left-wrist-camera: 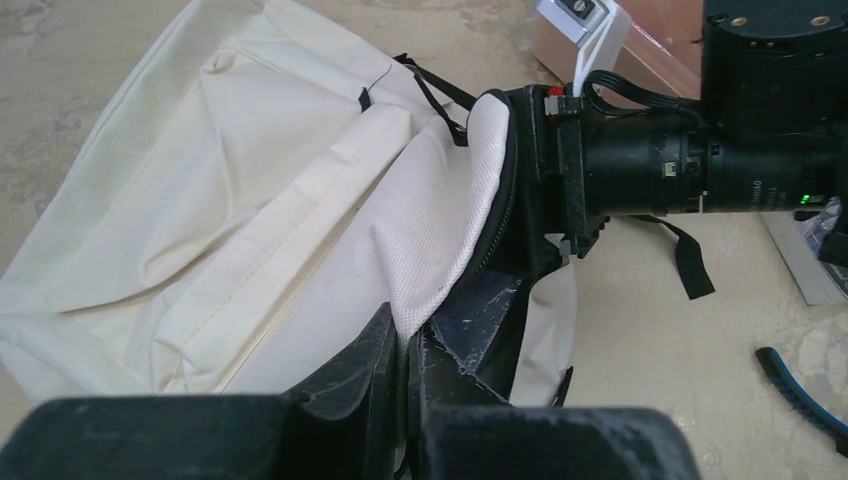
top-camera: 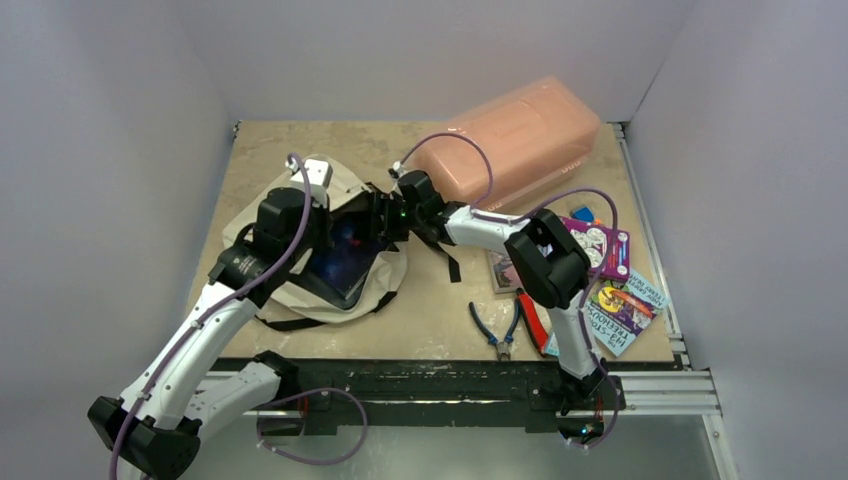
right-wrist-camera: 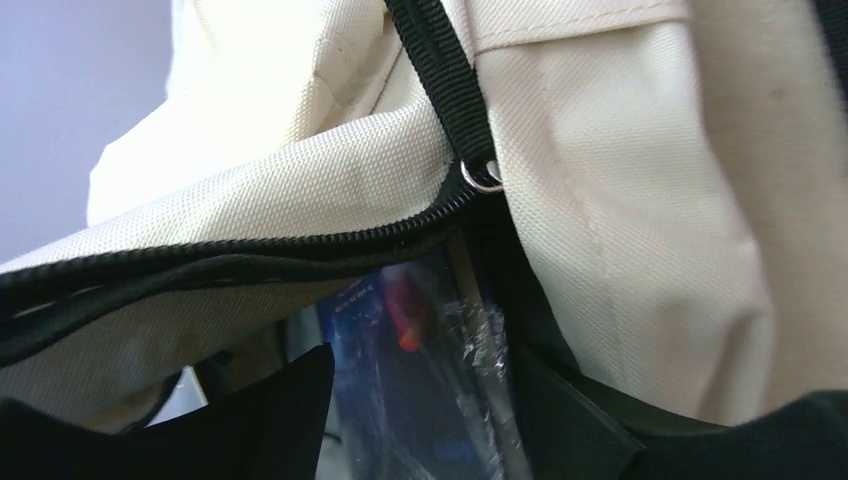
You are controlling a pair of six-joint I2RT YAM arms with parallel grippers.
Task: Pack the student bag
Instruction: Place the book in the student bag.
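Observation:
The cream student bag (top-camera: 385, 272) lies at the left centre of the table with its zipped mouth facing right. My left gripper (top-camera: 333, 222) is shut on the white lining edge of the bag's upper flap (left-wrist-camera: 440, 220) and holds the mouth up. My right gripper (top-camera: 378, 222) is at the mouth, with its fingers apart under the black zip (right-wrist-camera: 300, 250). A glossy dark blue book (top-camera: 345, 262) lies partly inside the bag. It shows between my right fingers (right-wrist-camera: 420, 400), not pinched across its thickness.
A translucent pink box (top-camera: 520, 140) stands at the back right. Blue-handled pliers (top-camera: 495, 325), a red-handled tool (top-camera: 533, 318), colourful books (top-camera: 620, 305) and a purple pack (top-camera: 600, 245) lie at the right. A black strap (top-camera: 448, 262) trails from the bag.

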